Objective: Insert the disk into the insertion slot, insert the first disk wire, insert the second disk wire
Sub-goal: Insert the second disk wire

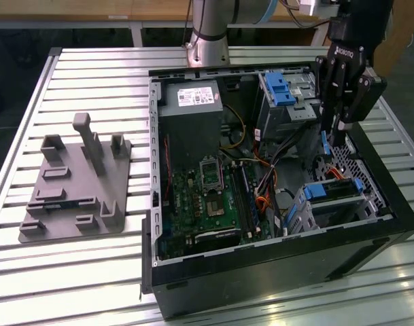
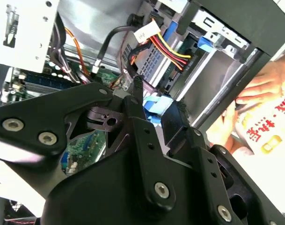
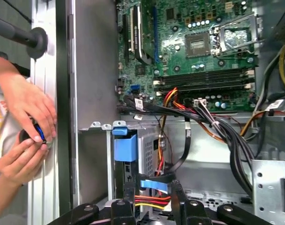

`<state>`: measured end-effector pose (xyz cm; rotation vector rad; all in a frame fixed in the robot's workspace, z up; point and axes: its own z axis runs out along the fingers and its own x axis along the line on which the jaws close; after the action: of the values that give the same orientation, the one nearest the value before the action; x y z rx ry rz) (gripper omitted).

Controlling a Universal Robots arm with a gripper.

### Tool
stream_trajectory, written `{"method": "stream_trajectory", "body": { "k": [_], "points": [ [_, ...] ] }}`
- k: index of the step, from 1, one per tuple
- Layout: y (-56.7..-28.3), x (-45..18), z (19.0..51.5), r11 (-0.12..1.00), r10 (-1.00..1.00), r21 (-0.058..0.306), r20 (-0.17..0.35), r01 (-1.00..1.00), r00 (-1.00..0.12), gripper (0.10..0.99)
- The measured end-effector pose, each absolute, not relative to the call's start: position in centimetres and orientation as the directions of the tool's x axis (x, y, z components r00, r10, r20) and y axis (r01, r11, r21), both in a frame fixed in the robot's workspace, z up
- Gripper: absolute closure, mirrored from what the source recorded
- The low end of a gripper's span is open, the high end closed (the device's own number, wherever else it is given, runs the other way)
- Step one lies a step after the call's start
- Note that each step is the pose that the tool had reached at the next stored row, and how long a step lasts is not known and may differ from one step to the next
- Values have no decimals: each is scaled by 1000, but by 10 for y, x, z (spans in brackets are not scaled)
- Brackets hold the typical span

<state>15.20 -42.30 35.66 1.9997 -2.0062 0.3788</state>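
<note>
Pincer (image 1: 328, 139) clamped on blue wire plug (image 3: 154, 185), held close to disk (image 1: 332, 193) near tabletop (image 1: 91, 68) edge at exterior view's right, seemingly for lining up.

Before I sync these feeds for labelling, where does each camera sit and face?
Exterior view: off the arm, looking down into the computer case; arm and gripper show.
First wrist view: on the arm, facing the motherboard; gripper shows.
Second wrist view: on the arm, facing coloured cables; gripper shows.
Both wrist views share a person's hands.

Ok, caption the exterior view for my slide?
Gripper holds a blue wire connector over the open computer case, disk already in the insertion slot.
</note>
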Motion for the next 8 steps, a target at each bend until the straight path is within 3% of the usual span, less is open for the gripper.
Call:
{"method": "stream_trajectory", "body": {
  "k": [8],
  "points": [
    [-423, 150, 352, 1, -907, 13, 422, -1000, 5, 651]
  ]
}}
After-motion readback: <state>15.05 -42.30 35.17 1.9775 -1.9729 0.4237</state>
